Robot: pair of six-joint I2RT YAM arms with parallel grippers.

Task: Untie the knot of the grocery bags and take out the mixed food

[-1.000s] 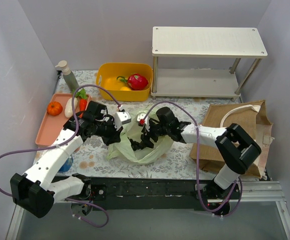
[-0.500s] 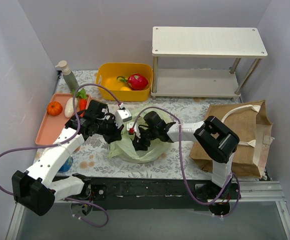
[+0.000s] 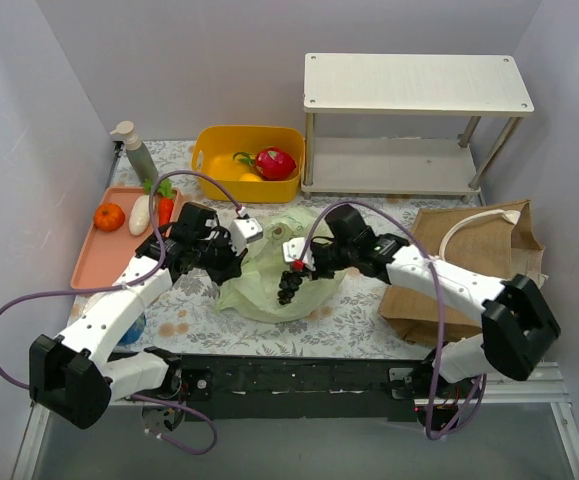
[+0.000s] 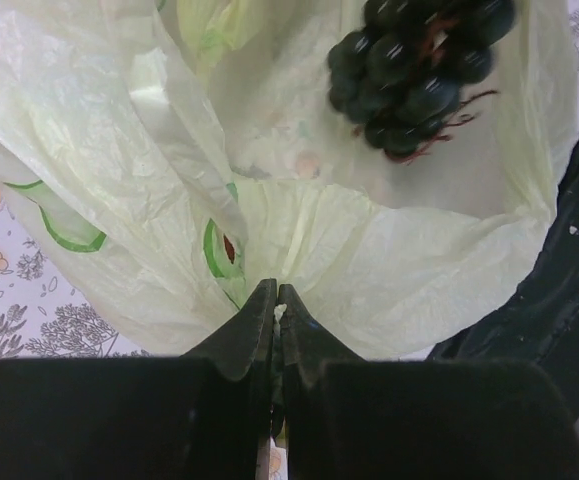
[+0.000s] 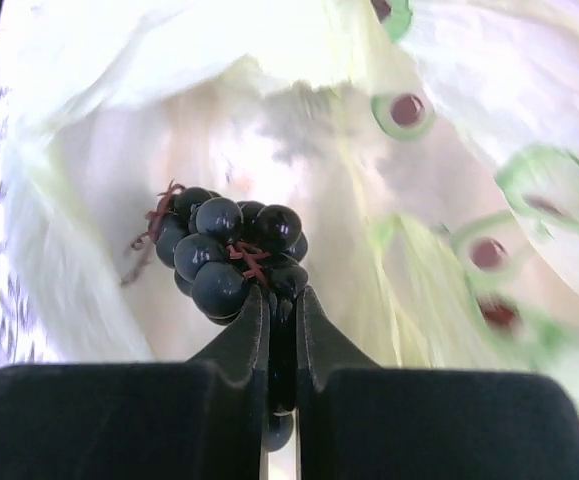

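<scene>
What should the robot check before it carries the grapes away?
1. Right end effector shut on the grapes: ok.
2. Grapes clear of the green bag: cannot tell; they hang right over its opening.
3. Left end effector pinching the bag's plastic to hold it: ok.
4. Bare room on the pink tray for the grapes: ok, its near part is free.
5. More food inside the bag: cannot tell.

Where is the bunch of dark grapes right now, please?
In the top view, the grapes hang mid-table from the right gripper, over the green bag.
</scene>
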